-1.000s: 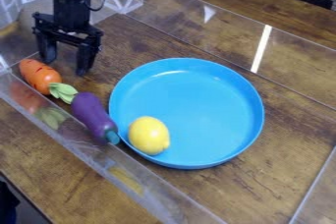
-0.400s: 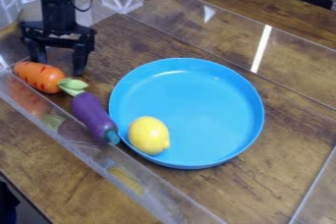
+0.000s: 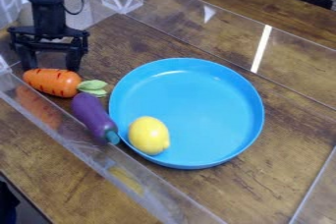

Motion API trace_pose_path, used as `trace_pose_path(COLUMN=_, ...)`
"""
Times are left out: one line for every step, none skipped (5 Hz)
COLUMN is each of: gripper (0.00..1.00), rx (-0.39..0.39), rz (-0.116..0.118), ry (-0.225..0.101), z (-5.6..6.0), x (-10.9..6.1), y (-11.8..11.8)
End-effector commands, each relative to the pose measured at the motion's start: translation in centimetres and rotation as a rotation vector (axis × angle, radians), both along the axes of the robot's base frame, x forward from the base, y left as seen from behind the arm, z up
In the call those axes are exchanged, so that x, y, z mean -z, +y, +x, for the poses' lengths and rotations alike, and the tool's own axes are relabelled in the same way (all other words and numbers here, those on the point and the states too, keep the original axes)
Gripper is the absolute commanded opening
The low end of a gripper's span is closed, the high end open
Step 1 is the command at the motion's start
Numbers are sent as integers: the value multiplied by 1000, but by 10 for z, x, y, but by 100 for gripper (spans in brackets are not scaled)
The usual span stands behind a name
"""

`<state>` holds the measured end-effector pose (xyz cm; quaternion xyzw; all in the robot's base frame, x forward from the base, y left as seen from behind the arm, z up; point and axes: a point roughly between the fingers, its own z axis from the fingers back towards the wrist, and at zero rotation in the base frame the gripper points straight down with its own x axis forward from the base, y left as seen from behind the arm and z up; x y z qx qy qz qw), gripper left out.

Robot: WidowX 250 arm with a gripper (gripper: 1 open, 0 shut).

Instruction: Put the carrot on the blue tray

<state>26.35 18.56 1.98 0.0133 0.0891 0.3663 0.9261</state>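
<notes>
We see the pincer (image 3: 50,51) at upper left, black, pointing straight down, fingers (image 3: 81,46) spread wide w/ nothing between them. It hangs just above/behind the carrot (image 3: 53,81), tips near the carrot's upper edge; can't tell if they touch it.

Carrot lies on its side on the wooden counter (image 3: 197,27), orange body to the left, pale green leafy tip to the right, dark groove marks on the skin. It's outside the blue tray (image 3: 210,90), to the tray's left, apart from the rim.

Right by the carrot's leafy end we find a purple eggplant (image 3: 92,117), lying diagonally, its lower end touching or almost touching the tray rim. A yellow lemon (image 3: 148,136) sits inside the tray at its lower-left edge, next to the eggplant's end.

Tray is round, bright blue, raised rim, and takes up the centre. A clear plastic wall (image 3: 79,154) runs along the counter's front-left edge.
</notes>
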Motion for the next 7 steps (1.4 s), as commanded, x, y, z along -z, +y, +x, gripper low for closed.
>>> trace_pose_path(gripper=100, rx=-25, rz=19, ry=-29, z=13, x=-8, y=4)
trace_pose_path(gripper=100, rx=-80, rz=15, ry=-31, z=14, x=-8, y=-4)
trace_pose_path(gripper=100, rx=-137, rz=8, ry=-33, z=16, x=-9, y=-12)
trace_pose_path(gripper=100, rx=-204, rz=-3, ry=-38, z=18, x=-9, y=-21)
trace_pose_path(gripper=100, rx=-302, rz=-15, ry=-44, z=21, x=-10, y=-29)
trace_pose_path(gripper=100, rx=-380, rz=-30, ry=-56, z=25, x=-15, y=-38)
trace_pose_path(gripper=100, rx=-480, rz=-44, ry=-66, z=30, x=-21, y=-26)
